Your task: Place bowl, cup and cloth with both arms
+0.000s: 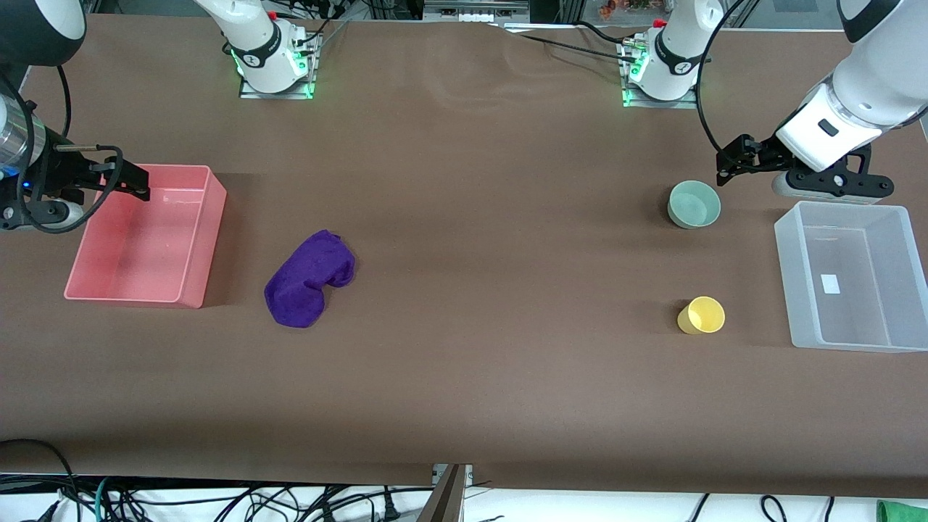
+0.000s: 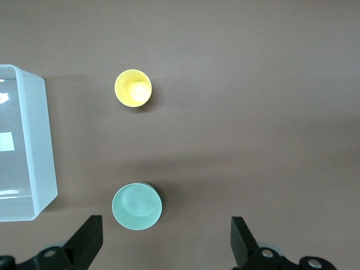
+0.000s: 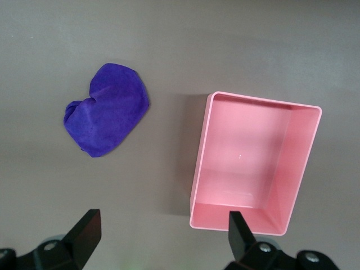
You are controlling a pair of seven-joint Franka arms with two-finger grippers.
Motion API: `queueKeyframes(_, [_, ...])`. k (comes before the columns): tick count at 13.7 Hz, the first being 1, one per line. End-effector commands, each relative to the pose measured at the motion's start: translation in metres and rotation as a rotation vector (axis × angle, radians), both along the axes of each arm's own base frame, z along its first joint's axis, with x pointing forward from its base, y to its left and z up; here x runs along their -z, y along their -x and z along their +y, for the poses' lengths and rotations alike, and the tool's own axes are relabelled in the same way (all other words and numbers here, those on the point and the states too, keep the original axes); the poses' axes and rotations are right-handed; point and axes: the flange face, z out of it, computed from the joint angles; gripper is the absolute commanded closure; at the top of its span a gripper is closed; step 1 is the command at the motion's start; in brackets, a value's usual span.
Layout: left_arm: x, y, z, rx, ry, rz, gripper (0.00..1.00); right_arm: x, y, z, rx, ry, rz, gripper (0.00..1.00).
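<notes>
The pale green bowl stands upright toward the left arm's end of the table. The yellow cup stands upright too, nearer to the front camera than the bowl. Toward the right arm's end the purple cloth lies crumpled beside a pink bin. My left gripper hovers open and holds nothing, over the table just beside the bowl. My right gripper hangs open and holds nothing, over the pink bin's rim.
A clear plastic bin sits at the left arm's end, beside the bowl and cup. Both bins hold nothing. Brown table covering stretches between the cloth and the cup.
</notes>
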Motion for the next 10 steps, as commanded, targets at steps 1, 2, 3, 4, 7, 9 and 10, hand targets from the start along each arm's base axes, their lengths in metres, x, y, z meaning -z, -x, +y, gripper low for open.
queueKeyframes(1, [-0.003,-0.002,0.000,0.001,-0.020,0.003,0.00,0.004,-0.002,0.005,0.010,-0.004,0.003,0.00])
queueKeyframes(2, [-0.003,-0.002,0.000,0.003,-0.021,0.003,0.00,0.005,-0.002,0.006,0.009,-0.006,0.008,0.00])
queueKeyframes(3, [-0.002,-0.001,0.000,0.003,-0.020,0.008,0.00,0.006,-0.002,0.010,0.002,-0.006,0.010,0.00])
queueKeyframes(4, [-0.001,0.000,0.002,0.000,-0.021,0.018,0.00,0.010,-0.003,0.011,-0.001,-0.007,0.016,0.00])
queueKeyframes(7, [0.003,0.001,0.005,-0.001,-0.023,0.038,0.00,0.036,-0.010,0.015,-0.023,-0.008,0.069,0.00])
queueKeyframes(9, [0.032,-0.002,0.016,0.011,-0.033,0.156,0.00,0.045,-0.011,0.025,-0.041,-0.001,0.088,0.00])
queueKeyframes(10, [0.046,-0.001,0.021,0.076,-0.028,0.219,0.00,0.049,-0.011,0.035,-0.045,0.000,0.095,0.00])
